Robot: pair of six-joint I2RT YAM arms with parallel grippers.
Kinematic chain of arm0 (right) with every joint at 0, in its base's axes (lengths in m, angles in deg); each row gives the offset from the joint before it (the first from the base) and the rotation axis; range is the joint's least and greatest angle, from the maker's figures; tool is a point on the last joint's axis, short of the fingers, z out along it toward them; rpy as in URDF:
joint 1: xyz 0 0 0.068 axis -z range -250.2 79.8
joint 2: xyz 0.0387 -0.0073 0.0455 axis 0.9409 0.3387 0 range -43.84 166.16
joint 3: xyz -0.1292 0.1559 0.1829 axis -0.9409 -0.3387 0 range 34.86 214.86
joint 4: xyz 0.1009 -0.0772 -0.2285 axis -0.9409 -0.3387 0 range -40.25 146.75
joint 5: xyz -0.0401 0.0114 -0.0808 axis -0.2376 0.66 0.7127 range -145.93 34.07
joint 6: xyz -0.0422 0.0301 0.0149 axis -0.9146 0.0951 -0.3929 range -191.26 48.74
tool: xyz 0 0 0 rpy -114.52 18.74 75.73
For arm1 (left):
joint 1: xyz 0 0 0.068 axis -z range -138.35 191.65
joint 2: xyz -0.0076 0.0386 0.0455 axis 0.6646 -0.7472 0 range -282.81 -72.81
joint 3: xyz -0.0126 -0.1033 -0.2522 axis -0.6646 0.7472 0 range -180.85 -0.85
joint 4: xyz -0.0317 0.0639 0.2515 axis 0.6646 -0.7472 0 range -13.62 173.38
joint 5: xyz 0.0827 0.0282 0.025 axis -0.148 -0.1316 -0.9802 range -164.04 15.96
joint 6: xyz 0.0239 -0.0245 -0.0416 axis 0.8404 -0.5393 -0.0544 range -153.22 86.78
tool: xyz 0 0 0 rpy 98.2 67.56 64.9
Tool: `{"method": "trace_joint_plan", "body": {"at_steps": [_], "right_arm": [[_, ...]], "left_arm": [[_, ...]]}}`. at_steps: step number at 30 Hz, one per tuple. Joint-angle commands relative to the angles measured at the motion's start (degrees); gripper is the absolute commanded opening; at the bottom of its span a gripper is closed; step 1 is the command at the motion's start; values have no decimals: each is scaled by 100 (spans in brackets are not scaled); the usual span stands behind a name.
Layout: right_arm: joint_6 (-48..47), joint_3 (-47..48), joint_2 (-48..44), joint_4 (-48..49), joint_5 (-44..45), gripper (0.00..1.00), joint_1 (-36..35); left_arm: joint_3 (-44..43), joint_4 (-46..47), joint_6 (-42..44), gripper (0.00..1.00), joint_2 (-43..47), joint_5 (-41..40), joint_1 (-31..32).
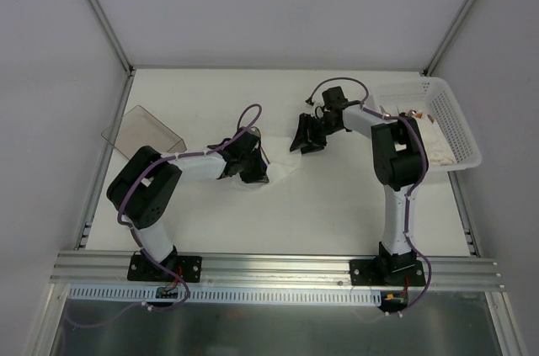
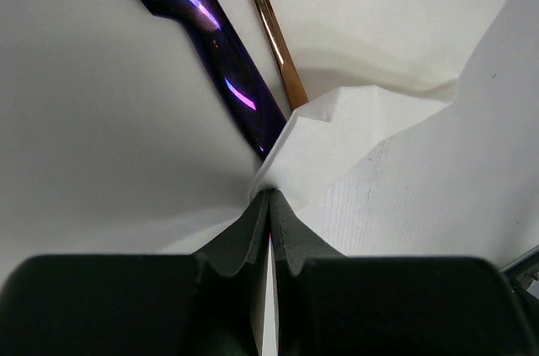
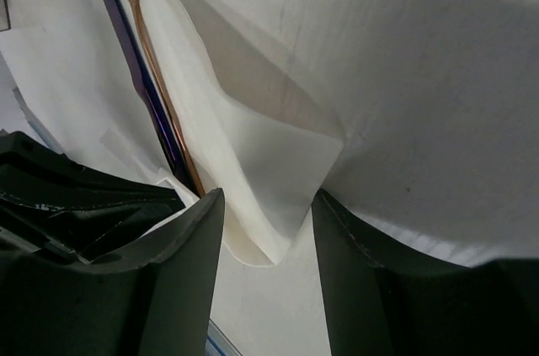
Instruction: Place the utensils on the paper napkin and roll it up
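Closest in, at the left wrist, the left gripper [image 2: 269,204] has its jaws pressed together on a fold of the napkin [image 2: 362,120], with the paper peaking up just past the tips. Beyond that pinch lie the utensils [image 2: 271,32]: a slim brown handle and a dark, purple-glinting piece alongside it (probably a second utensil). Both run under the lifted paper edge.

At the right wrist, the right gripper [image 3: 268,200] stands wide apart with a loose napkin corner sagging between its fingers [image 3: 189,247]; it grips nothing. The utensils show again past it, tucked along a crease.

From above, the napkin sits mid-table between the two grippers, crumpled rather than flat. Farther off are a clear container [image 1: 139,130] at the left and a white basket [image 1: 459,129] at the right (contents too small to tell).

The placing looks done and the rolling is in hand. Next, I judge, the right gripper must close on its corner, and both must then carry the paper over the utensils together, gently, since thin paper tears and the cutlery could slide out an open end.
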Motion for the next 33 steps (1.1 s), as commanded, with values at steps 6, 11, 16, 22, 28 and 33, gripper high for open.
{"method": "trace_joint_plan", "body": {"at_steps": [6, 11, 16, 22, 28, 33], "right_arm": [[54, -522, -113, 75, -618, 47, 13], [476, -882, -492, 611, -1154, 48, 92], [1004, -1120, -826, 1200, -1357, 49, 154], [1066, -1112, -1001, 1473, -971, 45, 119], [837, -928, -1099, 1395, -742, 38, -109], [705, -944, -1046, 1245, -715, 24, -320]], "left_arm": [[106, -370, 83, 3, -172, -214, -56], [88, -370, 101, 3, -172, -223, -56], [97, -379, 118, 3, -155, -249, -65], [106, -388, 118, 3, -164, -258, -74], [88, -397, 136, 3, -181, -232, -82], [97, -397, 127, 4, -172, -223, -109]]}}
